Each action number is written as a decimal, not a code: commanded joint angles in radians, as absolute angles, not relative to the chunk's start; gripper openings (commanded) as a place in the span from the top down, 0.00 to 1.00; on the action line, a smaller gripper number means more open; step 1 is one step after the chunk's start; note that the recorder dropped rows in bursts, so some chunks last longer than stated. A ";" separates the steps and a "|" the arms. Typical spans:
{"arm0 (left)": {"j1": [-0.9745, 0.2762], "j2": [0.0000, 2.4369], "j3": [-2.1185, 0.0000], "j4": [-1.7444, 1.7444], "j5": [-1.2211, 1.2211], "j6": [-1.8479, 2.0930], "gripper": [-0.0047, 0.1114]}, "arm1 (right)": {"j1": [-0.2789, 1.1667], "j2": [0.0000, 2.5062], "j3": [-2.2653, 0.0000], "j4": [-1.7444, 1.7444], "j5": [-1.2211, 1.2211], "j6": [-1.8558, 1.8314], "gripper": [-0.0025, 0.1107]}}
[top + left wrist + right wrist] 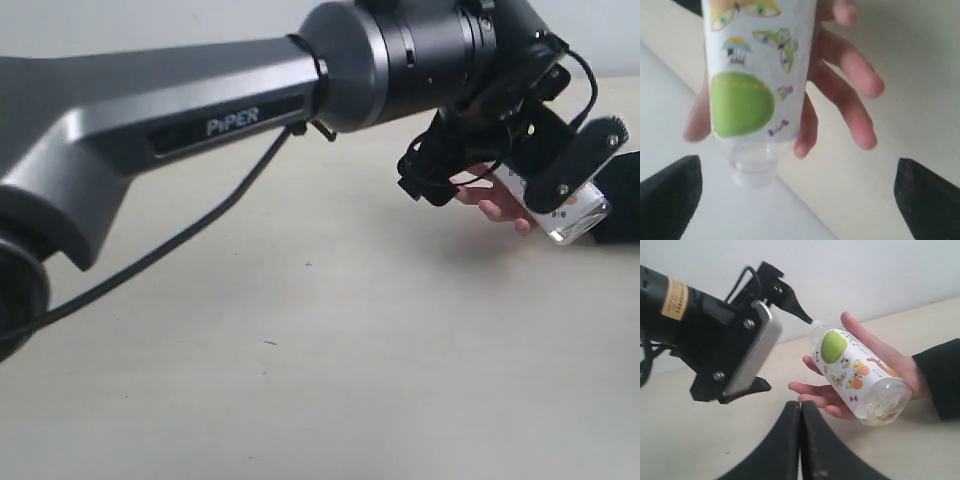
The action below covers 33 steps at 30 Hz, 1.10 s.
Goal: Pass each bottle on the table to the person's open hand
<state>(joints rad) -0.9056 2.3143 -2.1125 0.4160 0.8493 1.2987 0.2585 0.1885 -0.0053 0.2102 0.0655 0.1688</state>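
**Left pincer** point(799, 197): jaws spread wide, gripping nothing. Directly ahead of it lies the bottle point(760, 75), neck end toward the pincer and long axis in line with its reach. The bottle is clear of both fingers and rests in the person's open hand point(840, 85) over the table point(300, 380).

**Right pincer** point(801, 440): clenched, empty, farther from the bottle. Backing away likely falls to the left arm.

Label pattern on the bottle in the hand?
White, with a green apple, butterflies and orange shapes on the bottle; clearest in the right wrist view.
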 commanded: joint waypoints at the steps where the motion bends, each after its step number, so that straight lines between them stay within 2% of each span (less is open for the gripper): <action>1: -0.908 2.226 -2.119 0.414 0.971 1.098 0.13 | 0.256 0.186 0.000 0.203 0.061 0.168 0.98; 3: -0.908 2.197 -2.119 0.406 1.027 1.025 0.26 | 0.256 0.186 0.000 0.203 0.061 0.168 0.98; 4: -0.906 2.174 -2.119 0.406 1.069 0.940 0.52 | 0.256 0.186 0.000 0.203 0.061 0.168 0.98; 6: -0.906 2.156 -2.119 0.408 1.100 0.825 0.84 | 0.256 0.186 0.000 0.203 0.061 0.168 0.98; 7: -0.906 2.145 -2.119 0.408 1.127 0.772 0.94 | 0.256 0.186 0.000 0.203 0.061 0.168 0.98; 10: -0.901 2.113 -2.119 0.345 1.194 0.653 0.89 | 0.256 0.186 0.000 0.203 0.061 0.168 0.98; 13: -0.857 2.079 -2.119 0.205 1.221 0.549 0.88 | 0.256 0.186 0.000 0.203 0.061 0.168 0.98; 17: -0.705 1.974 -1.993 -0.205 1.221 0.501 0.88 | 0.256 0.186 0.000 0.203 0.061 0.168 0.98; 21: -0.577 1.773 -1.630 -0.399 1.186 0.552 0.88 | 0.256 0.186 0.000 0.203 0.061 0.168 0.98; 25: -0.535 1.483 -1.170 -0.748 0.727 0.836 0.88 | 0.256 0.186 0.000 0.203 0.061 0.168 0.98; 26: -0.549 1.359 -0.947 -0.978 0.550 1.029 0.88 | 0.256 0.186 0.000 0.203 0.061 0.168 0.98; 28: -0.570 1.161 -0.688 -1.401 0.397 1.375 0.88 | 0.256 0.186 0.000 0.203 0.061 0.168 0.98; 30: -0.572 0.988 -0.502 -1.650 0.409 1.621 0.88 | 0.256 0.186 0.000 0.203 0.061 0.168 0.98; 33: -0.572 0.747 -0.312 -1.705 0.461 1.618 0.88 | 0.256 0.186 0.000 0.203 0.061 0.168 0.98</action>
<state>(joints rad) -0.5673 0.8519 -0.3907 -1.6532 0.4460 1.5909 0.2585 0.1885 -0.0053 0.2102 0.0655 0.1688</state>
